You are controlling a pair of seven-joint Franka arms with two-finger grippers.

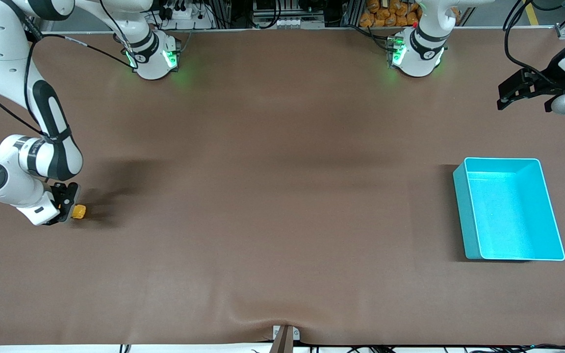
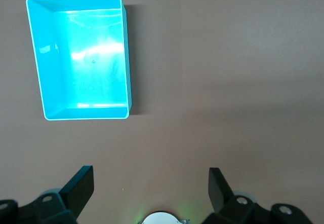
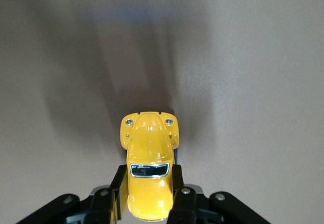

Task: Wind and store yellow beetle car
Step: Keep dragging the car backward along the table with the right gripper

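Note:
The yellow beetle car (image 1: 79,212) is at the right arm's end of the table, low on the brown mat. My right gripper (image 1: 68,210) is shut on its sides. In the right wrist view the yellow beetle car (image 3: 149,158) sits between my black fingers (image 3: 180,183), nose pointing away from the wrist, resting on or just above the mat. My left gripper (image 1: 510,95) waits up in the air at the left arm's end of the table, open and empty. In the left wrist view the left gripper (image 2: 151,186) has its jaws spread wide over bare mat.
A turquoise bin (image 1: 542,208) stands empty at the left arm's end of the table; it also shows in the left wrist view (image 2: 45,87). A small clamp (image 1: 285,336) sits at the table edge nearest the front camera. Brown mat (image 1: 282,196) covers the table.

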